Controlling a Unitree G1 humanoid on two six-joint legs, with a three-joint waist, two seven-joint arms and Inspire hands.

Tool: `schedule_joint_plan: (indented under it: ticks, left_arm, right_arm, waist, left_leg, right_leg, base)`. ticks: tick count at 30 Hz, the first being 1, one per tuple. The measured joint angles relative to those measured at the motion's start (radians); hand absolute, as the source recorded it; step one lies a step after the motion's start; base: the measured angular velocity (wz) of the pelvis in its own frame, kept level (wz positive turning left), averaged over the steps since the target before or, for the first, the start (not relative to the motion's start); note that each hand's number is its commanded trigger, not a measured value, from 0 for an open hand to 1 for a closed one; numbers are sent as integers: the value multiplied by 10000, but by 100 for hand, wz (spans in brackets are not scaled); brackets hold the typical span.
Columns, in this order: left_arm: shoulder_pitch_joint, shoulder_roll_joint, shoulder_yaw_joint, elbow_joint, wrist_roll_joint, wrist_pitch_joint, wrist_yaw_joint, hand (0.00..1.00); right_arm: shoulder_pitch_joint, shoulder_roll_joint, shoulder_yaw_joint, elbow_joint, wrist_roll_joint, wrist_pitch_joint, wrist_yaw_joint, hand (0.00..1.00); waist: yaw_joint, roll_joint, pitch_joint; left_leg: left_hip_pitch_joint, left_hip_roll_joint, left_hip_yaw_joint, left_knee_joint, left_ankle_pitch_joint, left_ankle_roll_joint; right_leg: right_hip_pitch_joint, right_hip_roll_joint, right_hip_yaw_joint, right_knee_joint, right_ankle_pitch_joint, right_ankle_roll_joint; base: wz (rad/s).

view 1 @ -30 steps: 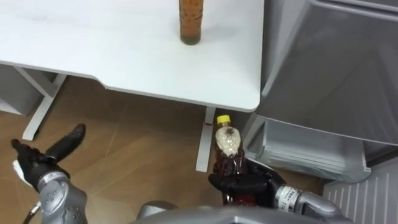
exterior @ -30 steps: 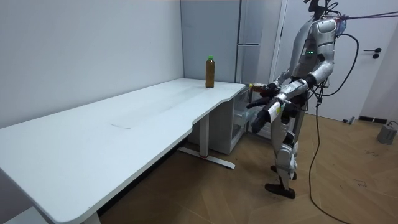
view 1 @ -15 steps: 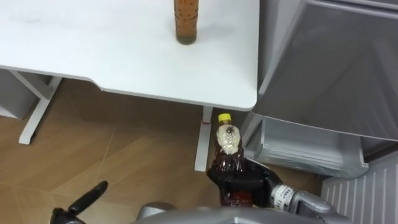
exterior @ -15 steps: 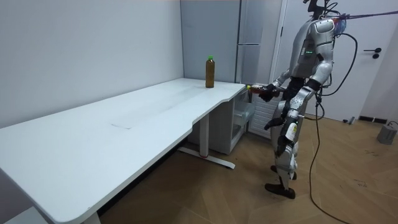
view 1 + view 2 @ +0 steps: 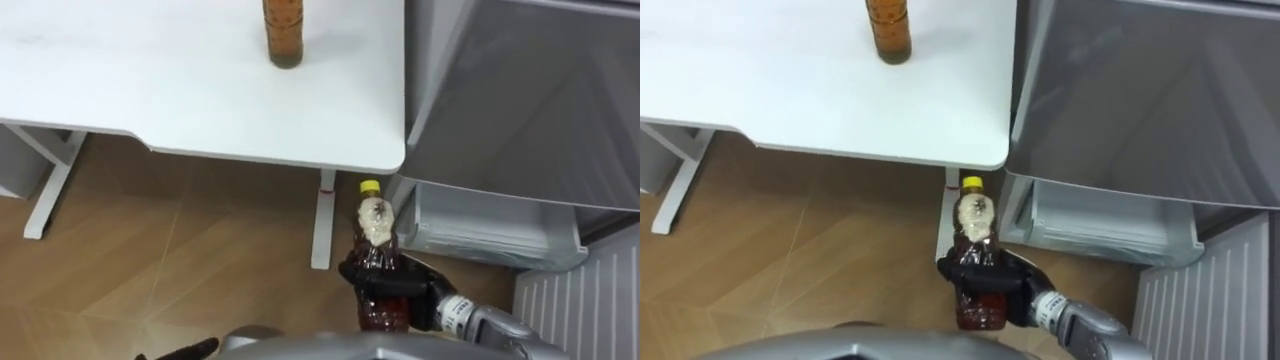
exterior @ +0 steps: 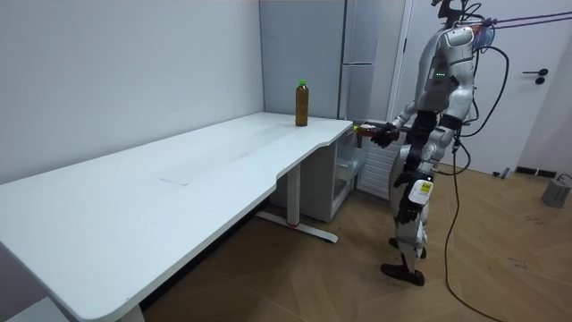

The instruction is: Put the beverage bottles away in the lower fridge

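Bottle (image 5: 377, 238), gripped nearly level by the curled fingers of my right hand (image 5: 408, 293), hangs just before the fridge (image 5: 520, 100), ready, I judge, for its open lower drawer (image 5: 490, 236).

No legible print on the held bottle (image 5: 376, 235), the table's bottle (image 5: 283, 30) or the fridge (image 5: 520, 100)

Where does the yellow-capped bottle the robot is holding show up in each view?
Left eye view: yellow-capped bottle at lower centre-right, nearly level in the right hand, just below the table corner.
Right eye view: bottle at lower centre, in the same hand.
Room view: bottle right of centre, in the hand held out before the robot.
Shared landmark: the brown bottle standing on the table.
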Motion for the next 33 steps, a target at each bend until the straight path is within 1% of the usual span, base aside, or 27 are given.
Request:
schedule_joint_plan:
  ticks: [2, 4, 7, 8, 10, 12, 13, 14, 15, 17, 18, 19, 20, 21, 22, 24, 25, 26, 27, 33]
  left_arm:
    - [-99, -5, -116, 15, 763, 4, -44, 0]
    - [-143, -15, -252, 9, 1170, 4, -191, 0]
    - [-201, -23, -353, 3, 2010, 2, -499, 0]
    - [-201, -29, -461, -6, 2288, -1, -555, 0]
    - [-243, -29, -500, 4, 2536, -7, -634, 0]
    - [-296, -37, -491, 9, 2743, -6, -661, 0]
    - [-346, -36, -481, 11, 2904, -6, -659, 0]
    - [-394, -37, -480, 12, 2965, -10, -649, 0]
    - [-389, -41, -482, 11, 2966, -15, -632, 0]
    - [-394, -47, -488, 8, 2999, -24, -600, 0]
    - [-449, -49, -489, 9, 3027, -36, -590, 0]
    - [-443, -50, -489, 23, 3073, -52, -565, 0]
    - [-447, -59, -490, 67, 3171, -93, -532, 0]
    - [-446, -69, -489, 77, 3196, -102, -522, 0]
    - [-424, -84, -484, 81, 3229, -124, -512, 0]
    - [-397, -84, -482, 81, 3394, -165, -510, 0]
    - [-401, -87, -482, 81, 3408, -174, -510, 0]
    - [-400, -87, -483, 81, 3409, -175, -510, 0]
    - [-396, -92, -483, 81, 3409, -175, -510, 0]
    - [-353, -151, -486, 80, 3403, -176, -504, 0]
  right_arm:
    - [13, 3, -288, -1, 209, 0, -282, 100]
    - [26, 9, -372, 5, 764, -15, -497, 100]
    - [-6, 33, -422, 106, 1494, -159, -677, 100]
    - [-34, 34, -470, 281, 1611, -285, -699, 100]
    - [-34, 43, -626, 505, 1814, -322, -890, 100]
    - [-53, 138, -926, 855, 1868, -381, -1099, 100]
    - [-62, 303, -1203, 1202, 1865, -501, -1272, 100]
    - [-79, 432, -1418, 1539, 1936, -551, -1490, 100]
    - [-78, 458, -1458, 1682, 2129, -552, -1604, 100]
    - [-73, 462, -1459, 1975, 2710, -552, -1990, 100]
    - [-73, 467, -1462, 2065, 3087, -553, -2234, 100]
    - [-74, 473, -1471, 2172, 3458, -615, -2424, 100]
    - [-73, 478, -1480, 2242, 3786, -723, -2641, 100]
    - [-73, 486, -1521, 2246, 3895, -753, -2747, 100]
    - [-73, 487, -1533, 2246, 4169, -863, -2939, 100]
    - [-77, 489, -1558, 2242, 4564, -988, -3146, 100]
    - [-78, 490, -1560, 2242, 4706, -1072, -3269, 100]
    - [-79, 490, -1561, 2242, 4783, -1094, -3326, 100]
    - [-78, 489, -1561, 2242, 4936, -1101, -3438, 100]
    - [-81, 490, -1581, 2240, 4994, -1105, -3979, 100]
  waist:
    - [-225, 55, -3]
    - [-330, 106, -17]
    - [-599, 155, -24]
    - [-669, 163, -36]
    - [-802, 142, -63]
    - [-866, 131, -51]
    - [-880, 126, -57]
    - [-880, 96, -56]
    - [-882, 113, -68]
    - [-892, 101, -64]
    - [-940, 163, -103]
    - [-1047, 106, -89]
    - [-1070, 161, -126]
    - [-1069, 166, -128]
    - [-1070, 119, -98]
    - [-1081, 162, -120]
    - [-1087, 136, -96]
    - [-1087, 182, -116]
    - [-1090, 122, -79]
    - [-1116, 187, -73]
  left_leg:
    - [-17, -4, 11, -4, -2, 1]
    - [-13, -8, 29, -5, -1, 0]
    - [-12, -14, 19, -4, 1, -3]
    - [-13, -14, 18, -5, 1, -3]
    - [-13, -15, 26, -9, 0, -3]
    - [-13, -17, 34, -11, 0, -3]
    - [-14, -17, 36, -10, 1, -3]
    - [-26, -12, 46, -24, 1, -3]
    - [-32, -13, 48, -29, 1, -4]
    - [-45, -13, 74, -43, 1, -3]
    - [-47, -12, 91, -47, 1, -4]
    - [-35, -12, 97, -46, 2, -4]
    - [-6, -11, 125, -21, 3, -4]
    - [4, -11, 144, -7, 2, -4]
    - [23, -10, 177, -8, 2, -4]
    - [41, -10, 209, -9, 2, -3]
    - [44, -9, 216, -11, 1, -2]
    - [44, -9, 219, -11, 1, -2]
    - [44, -7, 221, -43, 0, -2]
    - [40, 2, 276, -105, 0, -2]
  right_leg:
    - [-15, 4, 1, 7, 0, 0]
    - [-15, 16, 32, 14, 0, 0]
    - [-15, 32, 24, 10, 2, -3]
    - [-14, 32, 18, 8, 2, -3]
    - [-22, 29, 19, 9, 2, -3]
    - [-35, 25, 25, 12, 2, -3]
    - [-45, 28, 34, 14, 2, -3]
    - [-70, 36, 58, 16, 2, -3]
    - [-76, 35, 59, 17, 2, -3]
    - [-108, 33, 63, 17, 2, -3]
    - [-119, 35, 81, 17, 2, -3]
    - [-113, 34, 80, 18, 2, -3]
    - [-101, 34, 90, 20, 2, -3]
    - [-97, 32, 101, 20, 3, -3]
    - [-93, 34, 138, 21, 3, -2]
    - [-90, 35, 175, 22, 3, -2]
    - [-90, 37, 183, 25, 3, -2]
    - [-91, 37, 183, 27, 3, -2]
    - [-93, 38, 185, 28, 3, -2]
    - [-130, 57, 265, 37, 3, -4]
  base:
    - [0]
    - [0]
    - [0]
    - [0]
    - [0]
    - [0]
    - [0]
    - [-3]
    - [-4]
    - [-2]
    - [0]
    - [-4]
    - [-4]
    - [-8]
    - [-7]
    - [-6]
    - [-3]
    - [0]
    - [0]
    - [-1]
